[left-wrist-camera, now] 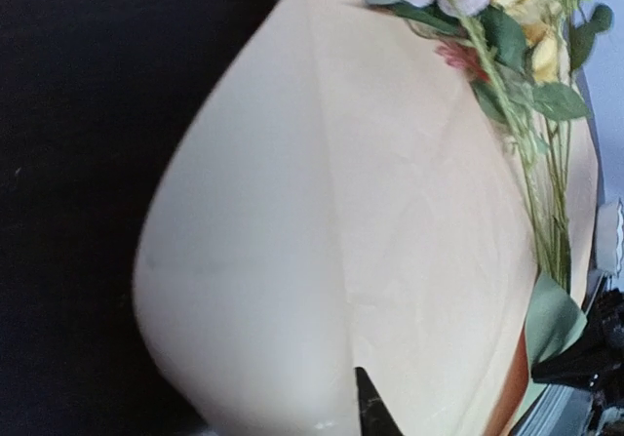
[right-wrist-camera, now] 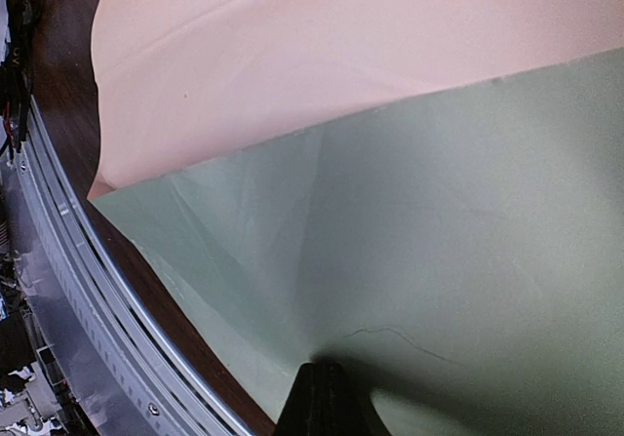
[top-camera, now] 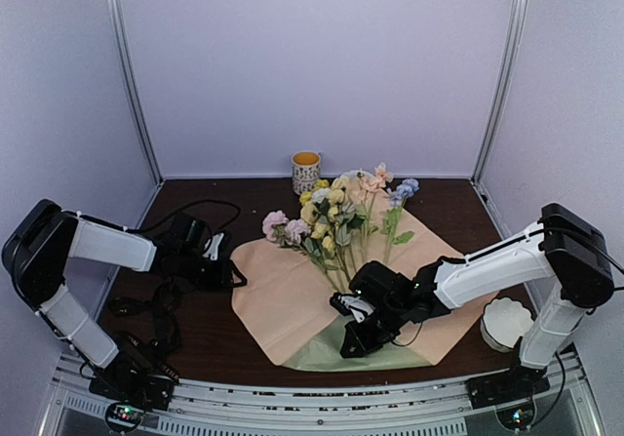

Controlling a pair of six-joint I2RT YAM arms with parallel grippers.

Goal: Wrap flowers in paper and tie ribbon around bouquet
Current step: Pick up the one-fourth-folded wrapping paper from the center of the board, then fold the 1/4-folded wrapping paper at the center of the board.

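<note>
The paper (top-camera: pixel 283 295) lies spread out in the middle of the table (top-camera: pixel 195 343), peach side up. Its near corner is folded over, so the green side shows there. The flowers (top-camera: pixel 336 217) lie on the paper's far half, stems pointing near, heads twd the back.

The right gripper (top-camera: pixel 353 340) is on the green flap w/ its fingers closed tight, pinching the paper. Its wrist cam shows the green sheet puckered at the dark fingertip.

The left gripper (top-camera: pixel 229 260) is at the paper's left edge. Its wrist cam shows the paper bulging up big & close, and its fingers are nearly closed.

A small patterned cup (top-camera: pixel 306 172) stands just behind the flower heads. A white wavy-edged stack (top-camera: pixel 507 324) sits by the right arm, off the paper. Black cables (top-camera: pixel 146 309) lie by the left arm.
</note>
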